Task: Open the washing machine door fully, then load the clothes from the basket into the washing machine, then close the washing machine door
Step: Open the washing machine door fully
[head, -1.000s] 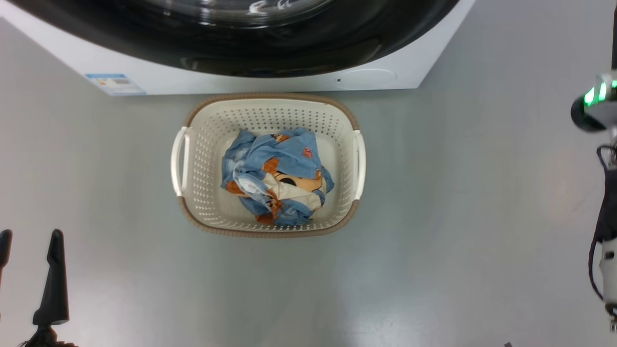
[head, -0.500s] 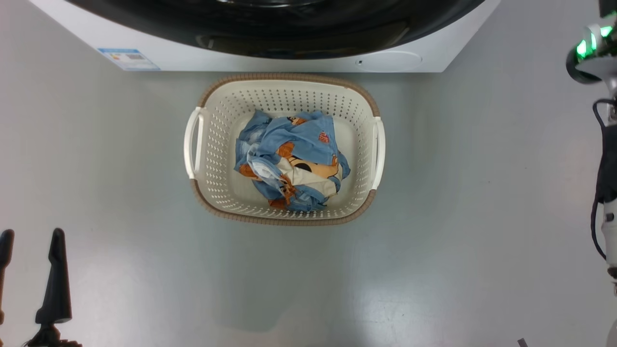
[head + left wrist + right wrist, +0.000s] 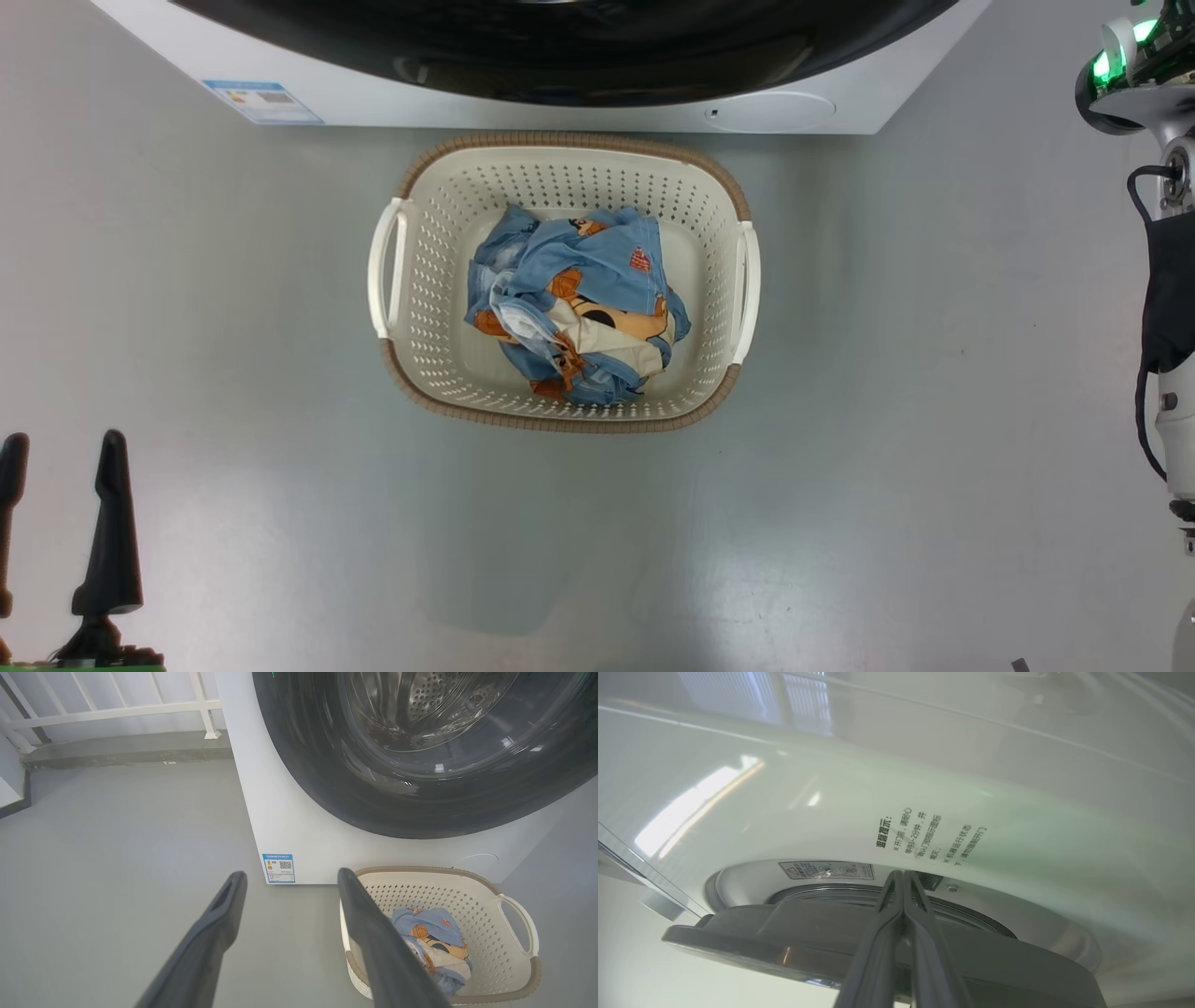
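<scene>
The cream basket stands on the grey floor right before the white washing machine, with crumpled blue and orange clothes inside. The glossy black washing machine door spans the top of the head view. My left gripper hangs open and empty at the lower left, well clear of the basket. In the left wrist view its fingers frame bare floor and the machine's low edge. My right gripper is shut, its tips at the gap between the door's rim and the white front.
My right arm, with a green light, runs down the head view's right edge. A blue sticker and a round flap mark the machine's low front. A white railing on a kerb stands behind to the left. Bare floor surrounds the basket.
The head camera has moved: basket and machine now sit further right and higher in that view. The right arm's green-lit joint has climbed the right edge. The left gripper stays put.
</scene>
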You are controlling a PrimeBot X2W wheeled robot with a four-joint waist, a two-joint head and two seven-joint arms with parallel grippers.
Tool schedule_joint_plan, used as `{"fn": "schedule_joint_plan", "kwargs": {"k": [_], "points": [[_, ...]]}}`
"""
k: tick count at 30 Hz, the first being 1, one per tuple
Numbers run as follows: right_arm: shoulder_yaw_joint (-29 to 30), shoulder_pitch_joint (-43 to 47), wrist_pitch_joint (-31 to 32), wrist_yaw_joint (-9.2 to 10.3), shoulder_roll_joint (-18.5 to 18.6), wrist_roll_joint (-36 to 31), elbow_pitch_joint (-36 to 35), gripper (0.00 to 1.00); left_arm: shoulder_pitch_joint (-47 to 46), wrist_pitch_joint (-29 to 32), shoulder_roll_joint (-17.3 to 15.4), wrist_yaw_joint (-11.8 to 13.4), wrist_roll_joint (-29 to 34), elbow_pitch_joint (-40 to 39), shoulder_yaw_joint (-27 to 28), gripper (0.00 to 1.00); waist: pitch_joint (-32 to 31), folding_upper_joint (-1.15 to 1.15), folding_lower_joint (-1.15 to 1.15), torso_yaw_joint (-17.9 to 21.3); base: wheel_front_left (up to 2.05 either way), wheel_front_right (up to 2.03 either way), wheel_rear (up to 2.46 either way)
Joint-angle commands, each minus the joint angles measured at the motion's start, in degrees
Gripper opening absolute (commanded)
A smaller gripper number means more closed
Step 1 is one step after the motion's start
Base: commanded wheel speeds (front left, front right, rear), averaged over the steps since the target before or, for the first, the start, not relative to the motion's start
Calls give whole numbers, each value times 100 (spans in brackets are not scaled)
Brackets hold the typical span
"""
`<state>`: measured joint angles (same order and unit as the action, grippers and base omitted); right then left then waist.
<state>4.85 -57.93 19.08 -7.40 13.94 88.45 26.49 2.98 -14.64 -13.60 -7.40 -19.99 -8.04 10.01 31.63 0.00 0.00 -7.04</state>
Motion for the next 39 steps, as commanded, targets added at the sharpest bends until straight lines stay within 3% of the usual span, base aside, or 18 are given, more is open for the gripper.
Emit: {"fn": "schedule_joint_plan", "kwargs": {"k": [1,39], "points": [[-93,-67,43,-9,-24,-18,-124,0,-53,-36,-132,-9,-14,-79,234,100,-32,0,0,-1,0,0,0],[-774,-374,202,-9,-45,-57,63,0,-25,-36,-81,-9,-19,-63,181,100,-22,0,0,-88,0,0,0]]}}
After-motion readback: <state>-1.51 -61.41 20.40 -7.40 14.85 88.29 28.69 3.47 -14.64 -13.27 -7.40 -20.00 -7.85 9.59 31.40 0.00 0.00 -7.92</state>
